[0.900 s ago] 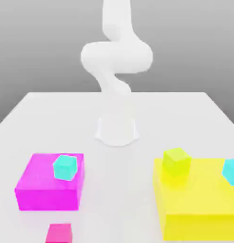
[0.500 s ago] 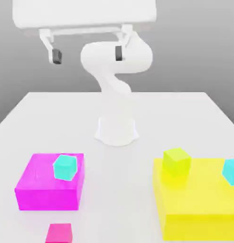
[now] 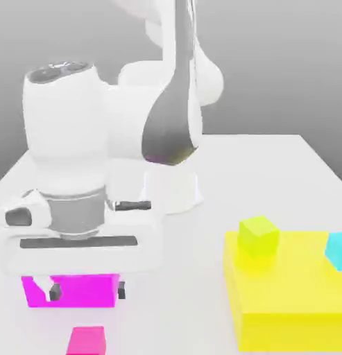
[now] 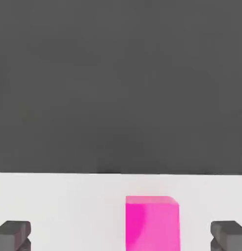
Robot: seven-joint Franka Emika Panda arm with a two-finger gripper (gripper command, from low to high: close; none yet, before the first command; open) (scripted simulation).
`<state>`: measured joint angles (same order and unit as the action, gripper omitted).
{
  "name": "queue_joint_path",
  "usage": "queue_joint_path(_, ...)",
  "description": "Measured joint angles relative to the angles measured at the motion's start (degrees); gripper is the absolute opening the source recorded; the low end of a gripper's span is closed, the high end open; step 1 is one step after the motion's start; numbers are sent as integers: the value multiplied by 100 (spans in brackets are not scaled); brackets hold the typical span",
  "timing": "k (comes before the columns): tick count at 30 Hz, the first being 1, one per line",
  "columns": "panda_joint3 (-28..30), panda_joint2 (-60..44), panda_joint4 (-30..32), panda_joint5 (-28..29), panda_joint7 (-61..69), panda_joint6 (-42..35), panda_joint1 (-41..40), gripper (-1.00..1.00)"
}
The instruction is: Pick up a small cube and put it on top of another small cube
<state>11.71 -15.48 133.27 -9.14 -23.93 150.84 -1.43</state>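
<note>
Table (image 3: 270, 166): white, flat, under a grey backdrop.
Gripper (image 3: 87, 291): pointing down at the near left of the exterior view, fingers (image 3: 54, 292) spread wide, nothing between them.
Pink cube (image 3: 86, 340): small, on the table at the near edge, just nearer than the gripper; free.
Pink block (image 3: 80, 290): large, flat, behind the fingertips.
Yellow block (image 3: 291, 305): large, near right.
Green cube (image 3: 258, 236): on the yellow block.
Cyan cube (image 3: 338, 250): on the yellow block, far right.

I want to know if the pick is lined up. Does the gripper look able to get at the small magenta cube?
Probably yes. The gripper is open above the small magenta cube, and nothing stands between them.
</note>
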Motion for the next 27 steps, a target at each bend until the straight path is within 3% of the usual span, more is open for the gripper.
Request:
queue_joint_path(5, -176, -1027, -127, -194, 248, 631, -225, 0)
queue_joint_path(6, -253, -1232, -170, -263, 301, 787, -288, -100)
queue_joint_path(13, -276, -1280, -179, -267, 303, 819, -309, -100)
queue_joint_path(18, -70, -385, 48, 61, 122, 155, -84, -100)
queue_joint_path(27, -908, 1429, 1029, 291, 1097, -693, 896, -100)
